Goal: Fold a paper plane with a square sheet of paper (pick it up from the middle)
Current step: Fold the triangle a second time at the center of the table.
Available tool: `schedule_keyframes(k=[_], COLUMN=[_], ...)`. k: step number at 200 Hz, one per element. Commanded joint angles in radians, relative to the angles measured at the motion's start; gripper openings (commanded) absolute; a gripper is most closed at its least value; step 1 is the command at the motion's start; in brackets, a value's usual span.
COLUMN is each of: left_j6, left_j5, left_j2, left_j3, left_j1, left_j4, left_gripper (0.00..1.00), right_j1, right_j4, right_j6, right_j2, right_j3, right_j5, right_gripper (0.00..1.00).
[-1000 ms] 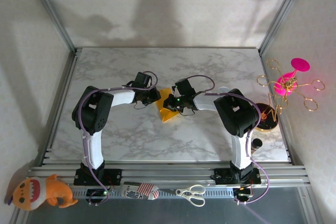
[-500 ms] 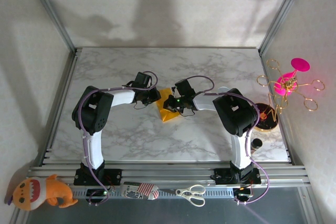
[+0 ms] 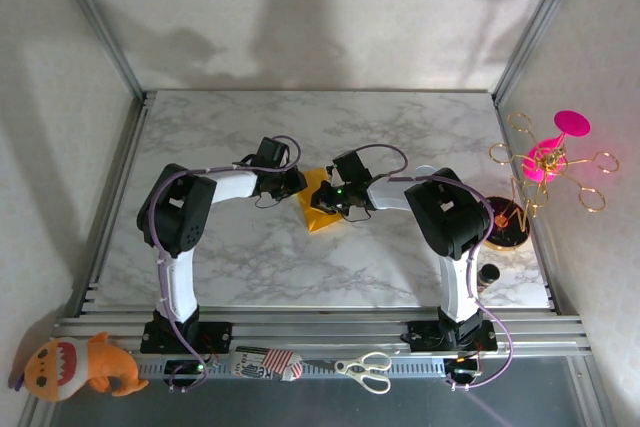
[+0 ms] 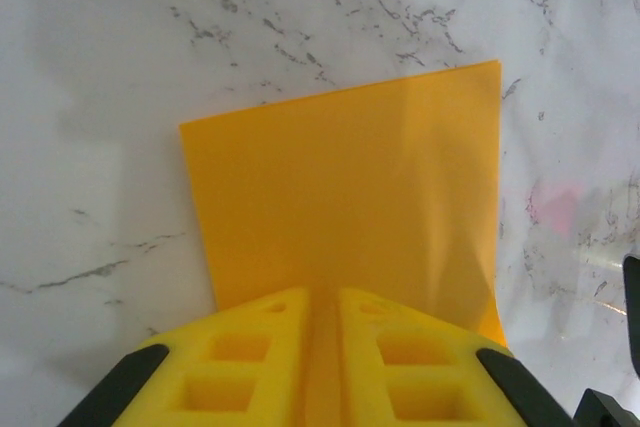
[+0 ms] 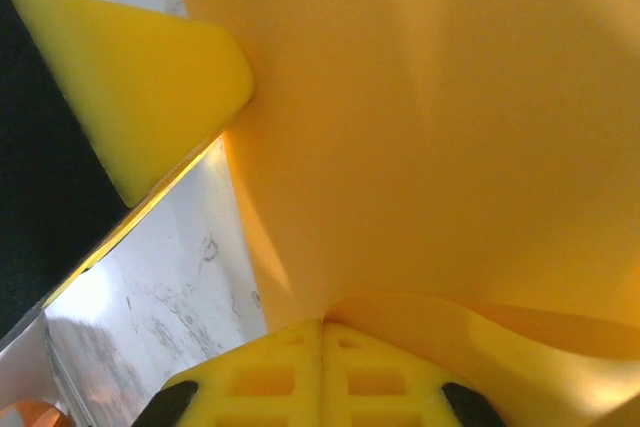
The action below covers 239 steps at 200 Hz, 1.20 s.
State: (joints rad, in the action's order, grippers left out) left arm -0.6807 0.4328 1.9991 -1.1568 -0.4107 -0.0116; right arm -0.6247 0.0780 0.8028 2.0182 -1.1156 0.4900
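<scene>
Orange-yellow, the square sheet of paper (image 3: 316, 214) is lying mid-table in the top view, with its visible corner pointing toward the arm bases. The left arm is bending at the elbow and reaching rightward while the right arm is folding back leftward. The left gripper (image 3: 298, 184) and right gripper (image 3: 326, 200) are meeting over the sheet, their tips hard to make out under the wrists. In the left wrist view the left gripper (image 4: 322, 299) is resting its parted yellow fingers at the sheet's near edge. The sheet is stretching flat away from the fingertips over the marble table (image 4: 90, 77). In the right wrist view the right gripper (image 5: 322, 329) is clamping a buckled edge and the sheet is rising beyond its fingertips. One left-gripper finger (image 5: 150, 67) is sitting up-left of them, touching the paper.
</scene>
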Motion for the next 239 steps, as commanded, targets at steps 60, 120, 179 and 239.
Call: schedule_keyframes(k=[60,120,179,239], left_j6=[-0.089,-0.1,-0.108,-0.115], left_j5=[-0.076,-0.038,0.022,0.041], left_j2=[-0.165,-0.251,-0.224,-0.15], left_j3=[0.078,0.135,0.161,0.142], left_j1=[0.093,0.078,-0.021,-0.077], left_j4=[-0.012,-0.012,-0.003,0.001], left_gripper=[0.27,0.24,0.11,0.0], right_j1=[-0.009,-0.003,-0.001,-0.001], right_j4=[-0.061,-0.101,-0.138,-0.151], right_j6=[-0.017,-0.041,-0.062,-0.057], right_j2=[0.04,0.03,0.039,0.045], right_j3=[-0.027,-0.021,-0.014,-0.018], right_j5=[0.02,-0.023,-0.058,-0.066], right_gripper=[0.36,0.32,0.1,0.0])
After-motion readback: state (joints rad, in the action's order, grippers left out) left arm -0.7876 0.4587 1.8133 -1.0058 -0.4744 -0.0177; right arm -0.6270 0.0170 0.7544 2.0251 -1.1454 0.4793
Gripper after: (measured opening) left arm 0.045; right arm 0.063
